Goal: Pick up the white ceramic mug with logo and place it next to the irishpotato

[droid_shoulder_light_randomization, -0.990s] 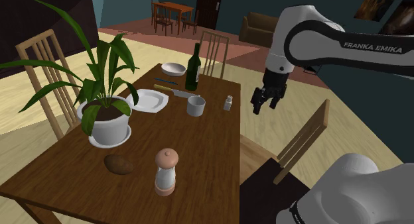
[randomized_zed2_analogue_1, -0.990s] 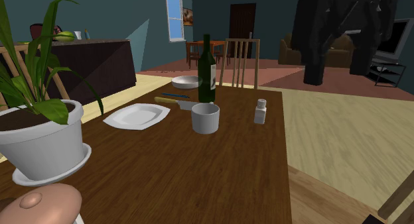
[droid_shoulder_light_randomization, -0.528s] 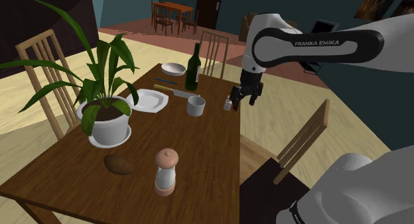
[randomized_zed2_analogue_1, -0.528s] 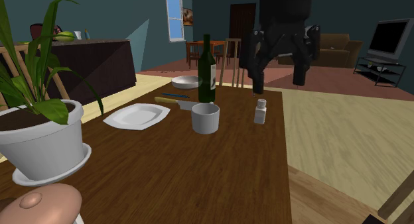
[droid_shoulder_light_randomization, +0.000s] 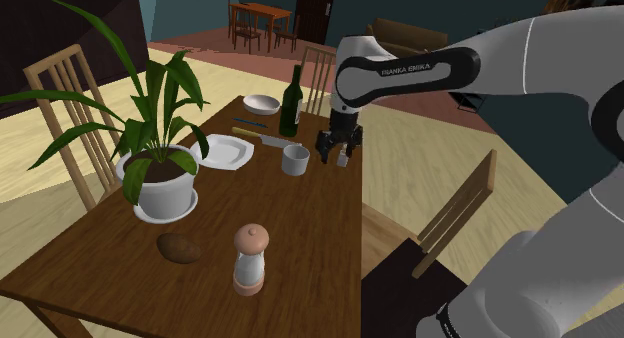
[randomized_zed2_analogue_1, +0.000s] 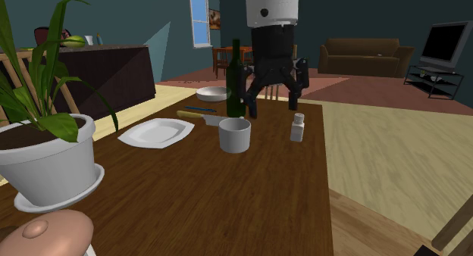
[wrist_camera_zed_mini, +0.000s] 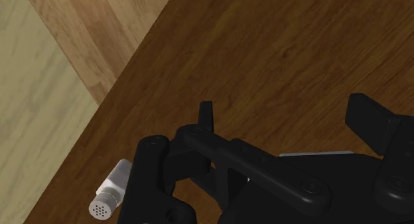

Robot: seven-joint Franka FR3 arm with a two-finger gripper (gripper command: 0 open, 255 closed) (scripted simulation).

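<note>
Shoulder view: the potato lies on the table well left of the mug and nearer the camera, while the mug stands upright, mouth up, untouched. The gripper hangs just right of the mug and above its rim, with the shaker farther right of the mug, so the coming move is judged to be a short leftward shift followed by a descent over the rim. The fingers are spread wide, empty, touching nothing.
</note>
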